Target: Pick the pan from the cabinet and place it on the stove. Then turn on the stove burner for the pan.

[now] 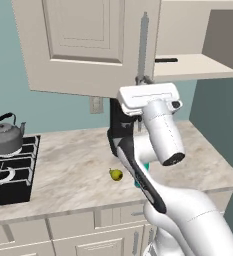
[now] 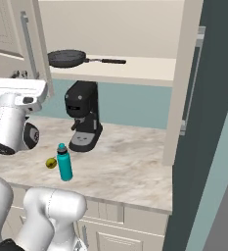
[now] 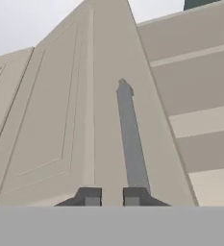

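The pan (image 2: 66,58) lies on the bottom shelf of the open cabinet (image 2: 145,68), its long handle (image 2: 105,61) pointing right; in the left base view just the handle tip (image 1: 165,60) pokes past the door. My gripper (image 1: 143,80) points up at the lower end of the left door's silver bar handle (image 1: 144,45). In the hand view the gripper (image 3: 112,198) is slightly open with nothing between its tips, and the bar handle (image 3: 130,139) rises just ahead of the right fingertip (image 3: 133,197). The stove (image 1: 13,172) sits far left on the counter.
A grey kettle (image 1: 5,137) stands on the stove's back burner. A black coffee machine (image 2: 83,115), a teal bottle (image 2: 63,163) and a small yellow-green fruit (image 2: 51,163) stand on the marble counter under the cabinet. The right cabinet door (image 2: 184,73) hangs open.
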